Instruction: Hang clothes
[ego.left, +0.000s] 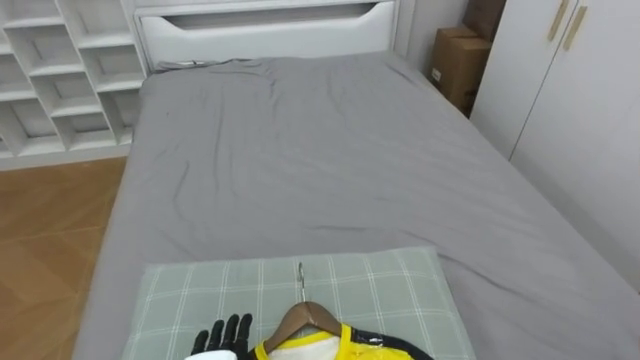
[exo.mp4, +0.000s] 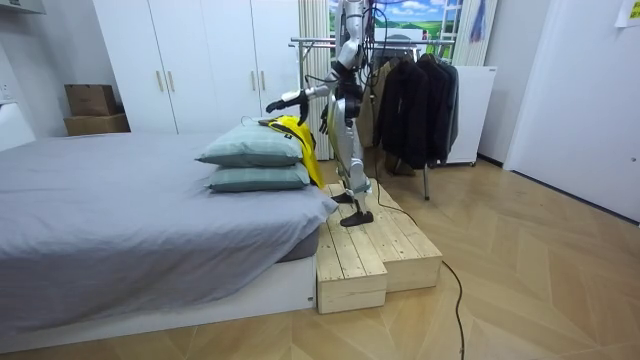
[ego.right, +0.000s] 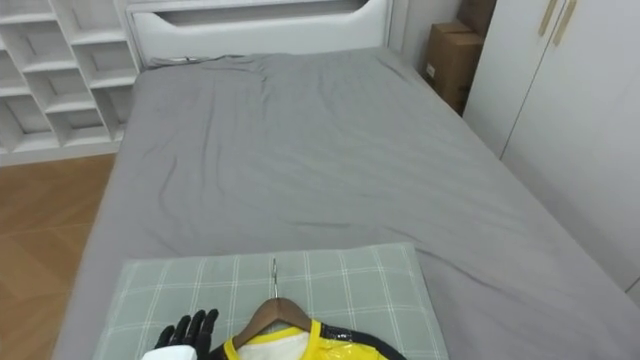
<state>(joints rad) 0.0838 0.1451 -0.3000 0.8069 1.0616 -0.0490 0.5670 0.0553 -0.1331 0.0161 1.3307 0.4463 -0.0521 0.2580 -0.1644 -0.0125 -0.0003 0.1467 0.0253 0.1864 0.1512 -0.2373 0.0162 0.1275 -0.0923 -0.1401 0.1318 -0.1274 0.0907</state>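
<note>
Grey bed (ego.left: 330, 170) stretched from the robot to the headboard, with wood floor (ego.left: 50, 230) along its left edge and a wardrobe (ego.left: 580, 110) near its right. The checked pillow (ego.left: 390, 290) at the near edge carried the yellow garment (ego.left: 345, 345) on its wooden hanger (ego.left: 305, 318), hook pointing up the bed. The left hand (ego.left: 225, 336), fingers straight and spread, lay just beside the hanger's left shoulder

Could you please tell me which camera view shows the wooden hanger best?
The left eye view: the wooden hanger lies on the checked pillow, its hook and shoulders plain above the yellow garment, the left hand beside it. The right eye view shows the same. In the room view the hanger is too small to tell.
</note>
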